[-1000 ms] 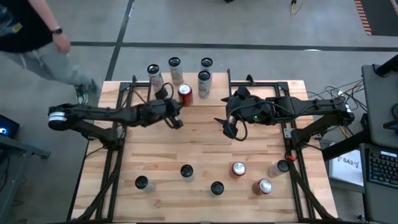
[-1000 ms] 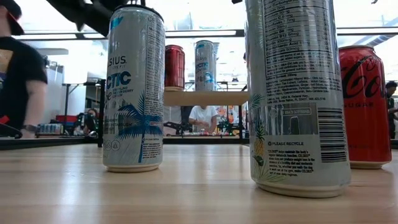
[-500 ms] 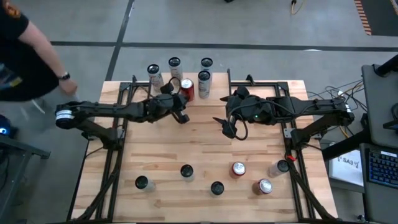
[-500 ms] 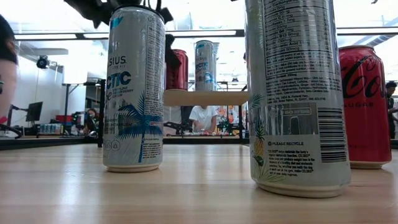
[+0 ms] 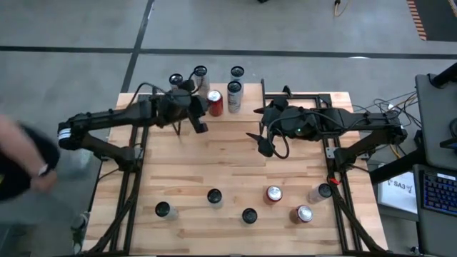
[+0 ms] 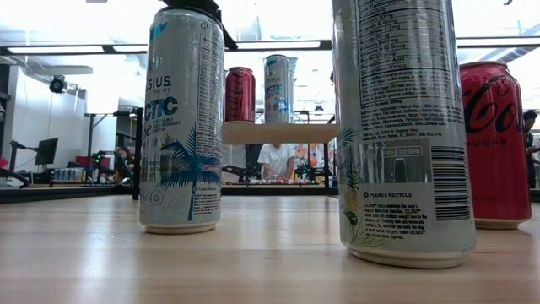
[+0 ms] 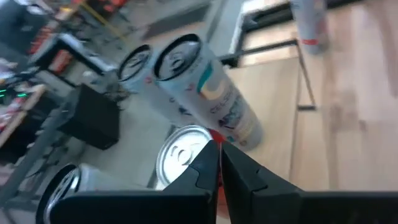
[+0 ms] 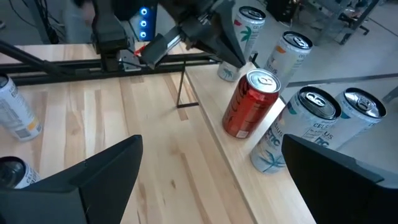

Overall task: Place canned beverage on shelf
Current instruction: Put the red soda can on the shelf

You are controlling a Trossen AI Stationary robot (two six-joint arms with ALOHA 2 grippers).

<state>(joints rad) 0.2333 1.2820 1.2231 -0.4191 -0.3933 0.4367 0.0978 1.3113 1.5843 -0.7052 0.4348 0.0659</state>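
Note:
A red can stands upright on the shelf, the light low board at the table's far edge; it also shows in the low view and the right wrist view. Other tall cans stand by it on the shelf board. My left gripper is shut and empty, just left of the red can, whose silver top lies beyond its fingertips. My right gripper is open and empty, right of the shelf, over the table's middle.
Several cans stand on the near half of the table, among them a dark-topped one and a red one; three loom close in the low view. A person is beside the table's left edge.
My left gripper has risen, still just left of the red can, and now shows higher up in the low view. The red can stays upright on the shelf. The person has moved along the table's left side.

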